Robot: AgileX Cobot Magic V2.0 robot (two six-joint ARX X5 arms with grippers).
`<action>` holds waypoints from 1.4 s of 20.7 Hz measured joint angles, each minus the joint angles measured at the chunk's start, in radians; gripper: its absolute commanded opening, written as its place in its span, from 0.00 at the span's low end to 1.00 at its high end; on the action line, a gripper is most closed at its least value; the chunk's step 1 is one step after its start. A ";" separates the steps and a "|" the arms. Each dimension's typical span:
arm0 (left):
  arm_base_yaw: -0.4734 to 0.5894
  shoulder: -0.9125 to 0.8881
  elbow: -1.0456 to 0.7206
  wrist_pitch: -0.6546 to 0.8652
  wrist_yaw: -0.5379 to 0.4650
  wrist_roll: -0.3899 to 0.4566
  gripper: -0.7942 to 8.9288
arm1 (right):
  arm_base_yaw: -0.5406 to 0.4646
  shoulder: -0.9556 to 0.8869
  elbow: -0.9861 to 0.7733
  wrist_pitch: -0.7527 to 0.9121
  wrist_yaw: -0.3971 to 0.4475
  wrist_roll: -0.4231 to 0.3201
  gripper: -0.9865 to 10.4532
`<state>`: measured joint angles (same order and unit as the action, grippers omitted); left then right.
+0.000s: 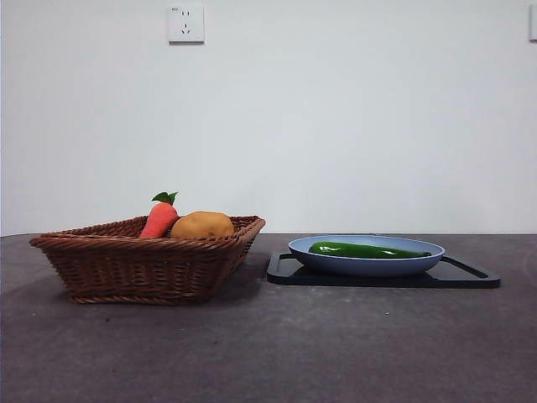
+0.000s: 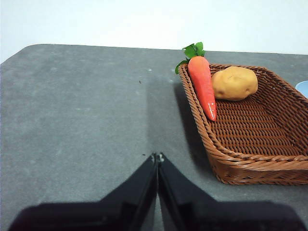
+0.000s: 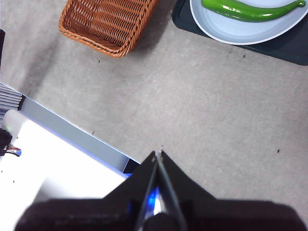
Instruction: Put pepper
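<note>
Front view: a woven brown wicker basket (image 1: 143, 264) sits at lower left on the matte grey bench (image 1: 268, 353), holding a smooth orange carrot (image 1: 159, 218) and a rounded tan potato (image 1: 202, 225). To its right, the long glossy green pepper (image 1: 365, 250) lies in a shallow pale-blue plate (image 1: 366, 264) on a flat black tray (image 1: 470, 277).

Left wrist view: the left end effector (image 2: 157, 156) is clenched, black jaws meeting above bare bench, near the basket's ribbed rim (image 2: 240, 163).

Right wrist view: the right end effector (image 3: 159, 153) is likewise clenched and holds nothing; the curved, tapering pepper (image 3: 252, 10) rests on the plate (image 3: 231, 29) at upper right.
</note>
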<state>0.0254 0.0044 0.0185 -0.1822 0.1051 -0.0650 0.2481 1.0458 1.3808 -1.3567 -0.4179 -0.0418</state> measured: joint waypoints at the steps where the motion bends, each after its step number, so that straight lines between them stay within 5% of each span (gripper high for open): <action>1: 0.000 0.000 0.000 0.000 0.000 0.000 0.09 | 0.000 0.000 0.000 0.000 0.000 0.000 0.10; 10: 0.000 0.000 0.000 0.000 0.000 0.000 0.09 | -0.007 -0.002 0.000 0.004 0.002 -0.029 0.10; 14: 0.000 0.000 0.000 0.000 0.000 0.000 0.09 | -0.094 -0.104 -0.051 0.348 -0.001 -0.063 0.10; 21: 0.000 0.000 0.000 0.000 0.000 0.000 0.09 | -0.238 -0.460 -0.595 0.936 0.003 -0.060 0.10; 29: 0.000 0.000 0.000 0.000 0.000 0.000 0.09 | -0.275 -0.758 -1.005 1.201 0.090 -0.051 0.10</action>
<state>0.0254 0.0044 0.0185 -0.1822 0.1051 -0.0650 -0.0265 0.2878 0.3756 -0.1562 -0.3279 -0.0925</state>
